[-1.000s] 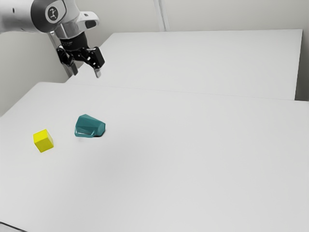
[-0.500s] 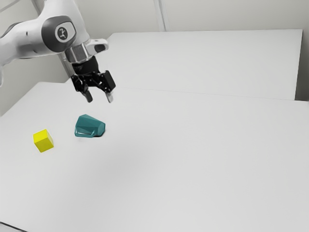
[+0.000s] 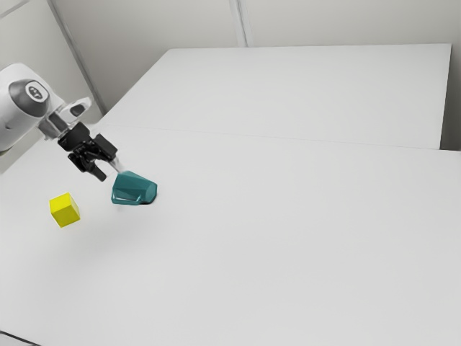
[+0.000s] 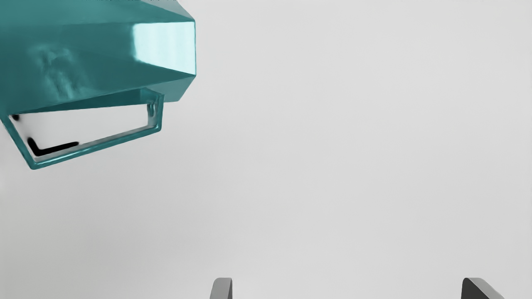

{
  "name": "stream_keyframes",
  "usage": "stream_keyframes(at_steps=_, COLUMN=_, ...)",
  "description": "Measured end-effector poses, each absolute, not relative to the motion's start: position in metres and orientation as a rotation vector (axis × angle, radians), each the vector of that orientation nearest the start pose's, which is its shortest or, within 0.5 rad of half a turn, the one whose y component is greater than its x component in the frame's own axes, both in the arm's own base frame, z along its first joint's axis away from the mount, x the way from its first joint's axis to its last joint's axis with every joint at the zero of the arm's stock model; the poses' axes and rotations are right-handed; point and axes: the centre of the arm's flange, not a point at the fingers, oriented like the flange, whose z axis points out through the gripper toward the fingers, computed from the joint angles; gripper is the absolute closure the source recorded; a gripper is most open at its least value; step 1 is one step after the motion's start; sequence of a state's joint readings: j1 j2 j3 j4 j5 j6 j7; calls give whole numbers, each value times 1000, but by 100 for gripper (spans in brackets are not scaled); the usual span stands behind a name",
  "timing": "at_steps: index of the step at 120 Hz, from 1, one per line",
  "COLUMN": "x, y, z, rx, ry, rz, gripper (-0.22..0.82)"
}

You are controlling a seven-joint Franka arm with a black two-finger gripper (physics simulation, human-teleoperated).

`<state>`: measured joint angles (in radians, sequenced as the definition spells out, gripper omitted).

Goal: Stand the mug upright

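Pale walls point(image 3: 346, 21) are standing behind a broad white table point(image 3: 288, 238) in the exterior view, and on it a teal mug point(image 3: 134, 189) is lying on its side, its narrower end pointing toward the exterior view's right. Toward the exterior view's left, a yellow cube point(image 3: 65, 210) is sitting near it, apart. The gripper point(image 3: 109, 173) is hanging tilted close to the mug's wider end, one fingertip appearing almost against it, though whether they are touching I cannot tell. In the wrist view, the fingers point(image 4: 222, 290) are standing wide apart with nothing held between them; the mug's body is lying off beyond one finger rather than in the gap, and its handle point(image 4: 97, 146) is jutting out on the side nearer the fingertips. Judging from this, the step in hand is lining up a grasp: it would be calling for shifting sideways until the body or handle is sitting squarely between the fingers, and closing only then. Coming down off-centre would be risking a nudge that rolls the mug, while a firm, centred hold would be helping it turn without slipping.
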<state>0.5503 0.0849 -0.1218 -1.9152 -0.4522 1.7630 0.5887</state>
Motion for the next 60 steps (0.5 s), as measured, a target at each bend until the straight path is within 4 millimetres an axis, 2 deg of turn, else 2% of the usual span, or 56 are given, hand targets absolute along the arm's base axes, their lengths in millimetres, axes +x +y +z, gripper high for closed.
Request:
stream_keyframes(at_steps=16, x=520, y=224, z=429, rx=-3688, ry=99, rz=-116, gripper=0)
stream_keyframes(at_steps=46, x=561, y=294, z=389, rx=-3750, ry=220, rz=-313, gripper=0)
stream_keyframes(at_steps=60, x=577, y=310, z=360, rx=-3769, ry=289, rz=-342, gripper=0)
